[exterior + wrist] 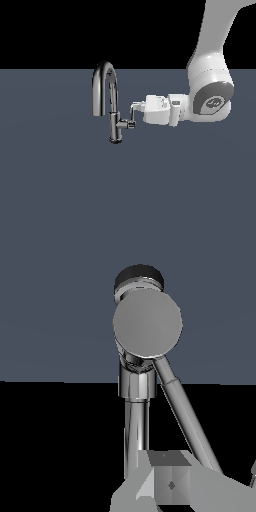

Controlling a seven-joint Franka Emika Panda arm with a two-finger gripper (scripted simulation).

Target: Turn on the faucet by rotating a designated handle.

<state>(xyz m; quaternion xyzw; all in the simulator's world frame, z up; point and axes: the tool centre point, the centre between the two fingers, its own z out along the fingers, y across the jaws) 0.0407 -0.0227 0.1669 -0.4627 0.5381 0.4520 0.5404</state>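
1. A dark shiny faucet point(111, 102) stands on a flat grey-blue counter point(125, 200), a bit toward the exterior view's left of the middle.
2. The faucet has a tall bent spout point(102, 82) that curves over and points down on the exterior view's left.
3. A short stub sticks out of the faucet's body toward the exterior view's right, and a thin handle point(133, 115) rises from the end of that stub.
4. The white robot arm point(210, 90) comes in from the exterior view's right and lies level, pointing at the faucet.
5. The claw point(136, 106) sits right at the top end of the handle, on the side away from the spout.
6. The claw's tip looks like it touches the handle, or is just beside it; the picture is too small to be sure.
7. In the wrist view, the handle point(185, 411) is a long grey bar that slants from the round end of the stub down to a grey finger point(170, 481) of the claw.
8. The bar's end meets that finger.
9. It is not possible to tell if the claw is squeezed closed or spread apart.
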